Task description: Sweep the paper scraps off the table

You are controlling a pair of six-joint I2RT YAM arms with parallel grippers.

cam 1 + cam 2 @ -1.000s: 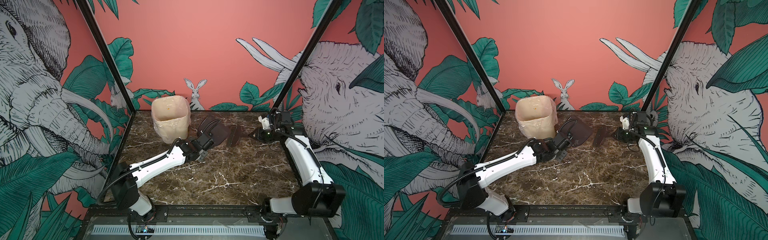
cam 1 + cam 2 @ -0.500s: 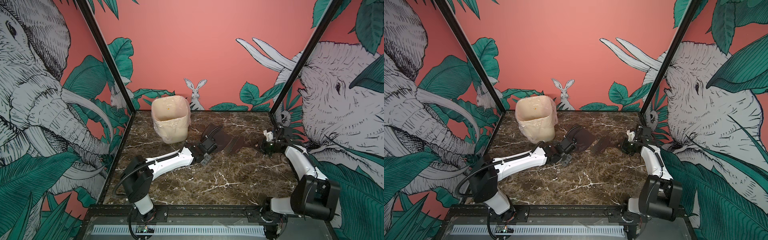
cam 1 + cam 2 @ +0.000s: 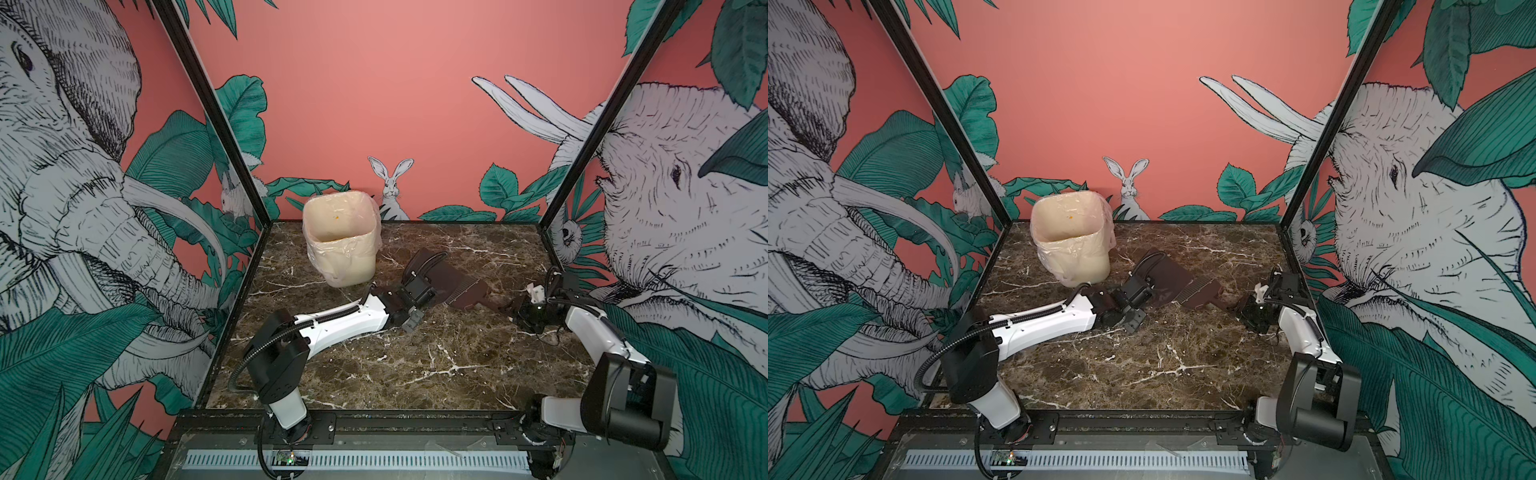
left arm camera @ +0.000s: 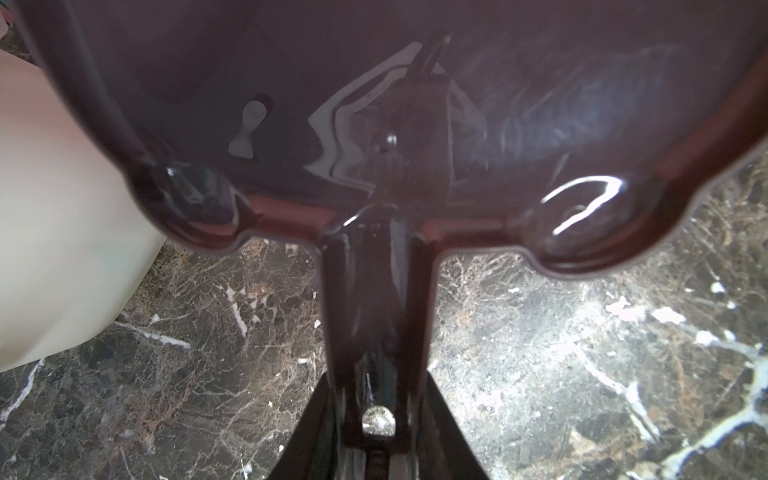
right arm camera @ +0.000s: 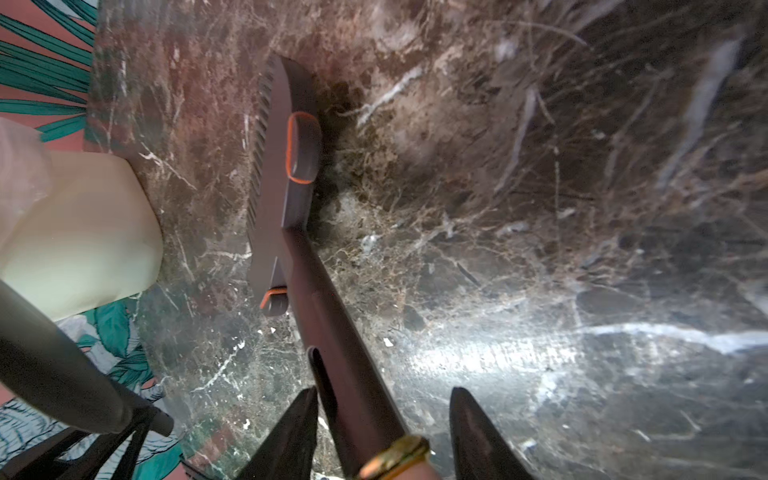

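No paper scraps show on the dark marble table in any view. A dark brown dustpan lies low on the table beside the bin. My left gripper is shut on the dustpan's handle. A brown brush lies on the table, its comb edge against the pan. My right gripper is open, and the brush handle runs between its fingers with a gap on one side.
A cream bin with a clear liner stands at the back left of the table. Painted walls and black frame posts close the table on three sides. A grey slotted panel lies in front.
Both arms came down and drew back, setting the dustpan and brush low on the table. My right jaws opened off the brush handle. The left grip stayed the same.
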